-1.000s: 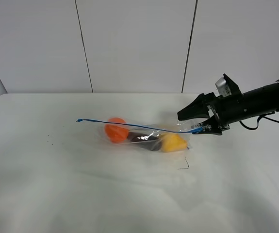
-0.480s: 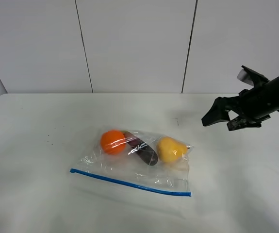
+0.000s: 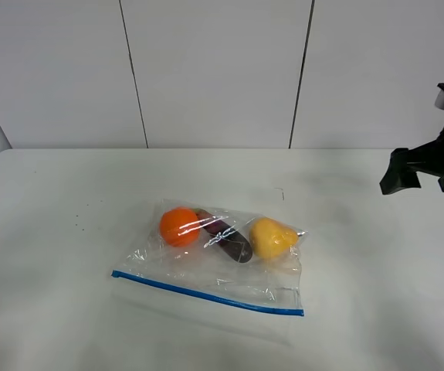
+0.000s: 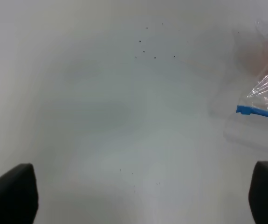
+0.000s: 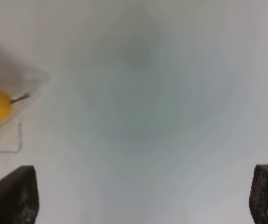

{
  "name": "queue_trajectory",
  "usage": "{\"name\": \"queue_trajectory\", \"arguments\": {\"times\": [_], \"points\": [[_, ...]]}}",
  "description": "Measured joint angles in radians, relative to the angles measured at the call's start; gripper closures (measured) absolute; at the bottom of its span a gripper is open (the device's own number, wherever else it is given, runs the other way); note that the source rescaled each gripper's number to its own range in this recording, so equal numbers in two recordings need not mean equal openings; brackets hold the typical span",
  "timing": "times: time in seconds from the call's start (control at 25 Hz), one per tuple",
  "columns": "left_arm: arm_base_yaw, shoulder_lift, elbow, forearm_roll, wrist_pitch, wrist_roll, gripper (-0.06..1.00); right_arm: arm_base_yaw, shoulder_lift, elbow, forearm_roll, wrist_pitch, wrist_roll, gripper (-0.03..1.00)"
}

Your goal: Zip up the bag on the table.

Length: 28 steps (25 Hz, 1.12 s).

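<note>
The bag [image 3: 222,259] lies flat near the middle of the surface [image 3: 67,325], its long axis running from about ten o'clock to four o'clock and its blue zipper strip [image 3: 206,292] on the near edge, facing six o'clock. Inside are an orange [image 3: 179,226], a dark item [image 3: 232,243] and a yellow fruit [image 3: 272,238]. Both sets of jaws stand wide and hold nothing, the right gripper [image 3: 426,166] raised at three o'clock well apart from the bag and the left gripper [image 4: 143,196] over bare surface near the zipper's end, which in my judgement leaves the strip free for a run along it.

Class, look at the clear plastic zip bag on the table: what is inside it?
Inside the clear plastic zip bag: a round orange item, a dark purple oblong item, a yellow item. Nothing inside looks hidden.
</note>
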<state>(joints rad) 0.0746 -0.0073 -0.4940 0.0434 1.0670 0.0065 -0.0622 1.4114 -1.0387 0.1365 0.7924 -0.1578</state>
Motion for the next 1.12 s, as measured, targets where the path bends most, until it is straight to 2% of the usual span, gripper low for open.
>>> {"name": "queue_trajectory", "arguments": {"times": [0.16, 0.64, 1.12], "points": [[0.0, 0.0, 0.0, 0.0, 0.0, 0.0, 0.01, 0.0, -0.067, 0.0, -0.042, 0.001, 0.038, -0.03], [0.0, 0.0, 0.0, 0.0, 0.0, 0.0, 0.01, 0.0, -0.265, 0.005, -0.046, 0.037, 0.043, -0.03], [0.0, 0.0, 0.0, 0.0, 0.0, 0.001, 0.01, 0.0, -0.383, 0.031, -0.045, 0.068, -0.036, -0.03]]}}
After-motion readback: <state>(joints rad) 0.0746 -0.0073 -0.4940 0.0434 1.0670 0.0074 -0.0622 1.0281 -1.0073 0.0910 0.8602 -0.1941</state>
